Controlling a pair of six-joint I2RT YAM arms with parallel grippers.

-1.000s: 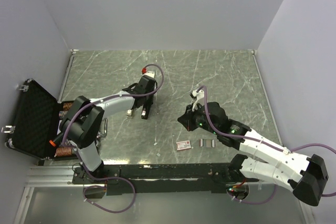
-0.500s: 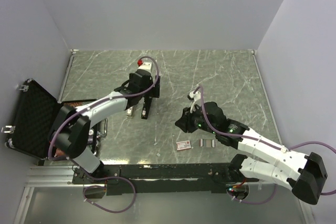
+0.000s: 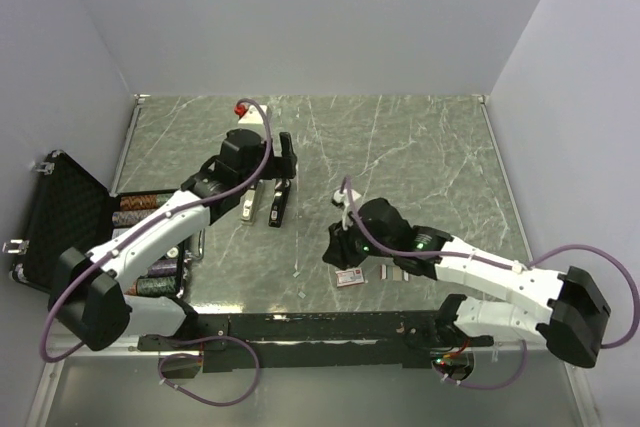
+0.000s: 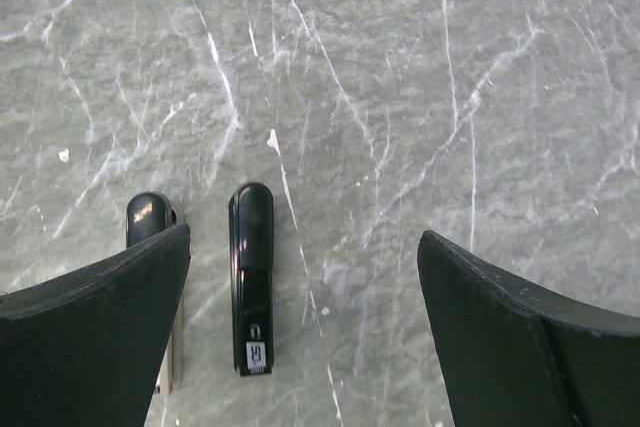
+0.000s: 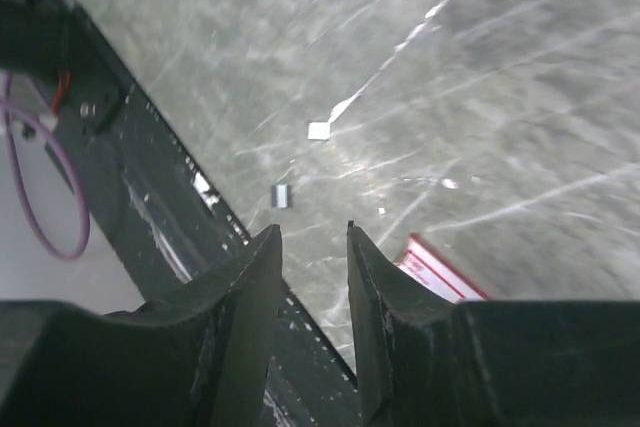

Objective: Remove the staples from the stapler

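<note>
Leftward, the left end effector point(image 4: 305, 237) is hovering wide open above the black stapler point(image 4: 251, 292), which is lying off-centre toward one finger point(image 4: 90, 327), its long axis crossing the line between the fingers. Further right, the right end effector point(image 5: 311, 230) is hanging narrowly parted, gripping nothing, while the staples point(image 3: 388, 272) are lying on the bench point(image 3: 430, 147) beside that arm.

The stapler point(image 4: 251, 287) is long, thin and black. It has one round end and a small white label at the other end. It lies flat on the grey worktop point(image 4: 450, 97). Side by side with it lies a second piece point(image 4: 150, 219) with a black round end and a silver strip. The staples point(image 3: 386, 271) are short grey strips, lying flat near the front edge, partly hidden.
</note>
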